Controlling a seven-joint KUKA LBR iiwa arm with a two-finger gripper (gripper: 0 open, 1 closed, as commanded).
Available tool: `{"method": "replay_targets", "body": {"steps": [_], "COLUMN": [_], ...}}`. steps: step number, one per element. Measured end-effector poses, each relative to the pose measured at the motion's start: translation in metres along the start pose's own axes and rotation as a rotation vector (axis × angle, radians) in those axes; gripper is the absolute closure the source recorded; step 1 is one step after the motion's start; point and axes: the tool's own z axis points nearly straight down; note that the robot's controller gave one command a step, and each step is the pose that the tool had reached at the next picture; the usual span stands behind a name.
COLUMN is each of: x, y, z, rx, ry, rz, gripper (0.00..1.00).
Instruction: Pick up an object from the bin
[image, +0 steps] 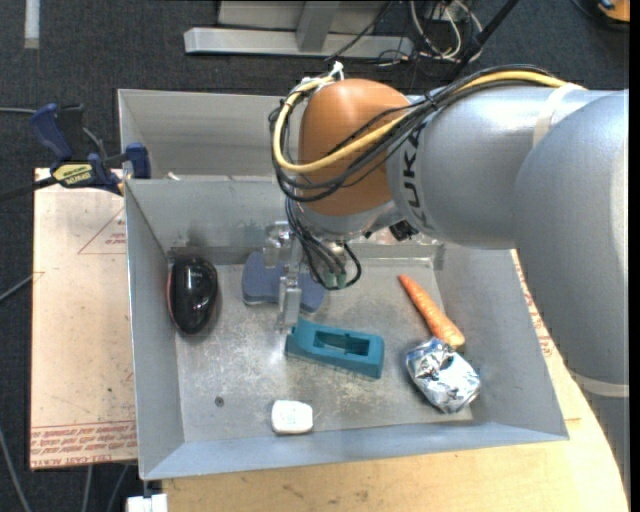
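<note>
My gripper (289, 300) hangs low in the bin's middle, pointing down under the arm's orange cover. It stands on or just over a flat blue-grey piece (258, 282) that lies toward the back wall; part of that piece is hidden behind the gripper. Directly in front of the gripper lies a teal rectangular block (335, 348) with a recess in its top, its left end close to the gripper's tip. Nothing can be made out in the gripper's grasp.
A black computer mouse (193, 293) rests by the left wall. An orange carrot-shaped piece (432, 308) and a crumpled foil ball (442, 375) lie at the right. A small white block (292, 416) sits near the front wall. The arm covers the bin's back right.
</note>
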Motion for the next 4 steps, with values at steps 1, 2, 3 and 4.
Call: {"method": "replay_targets", "body": {"steps": [1, 2, 3, 4], "x": [-0.001, 0.006, -0.008, -0.009], "y": [-0.001, -0.021, -0.064, -0.062], "z": [-0.005, 0.021, 0.052, 0.052], "rx": [-0.001, -0.004, 0.001, -0.003], "ry": [-0.007, -0.013, -0.004, -0.009], "rz": [0.002, -0.04, 0.182, 0.183], "gripper": [0.0, 0.0, 1.0, 0.0]}}
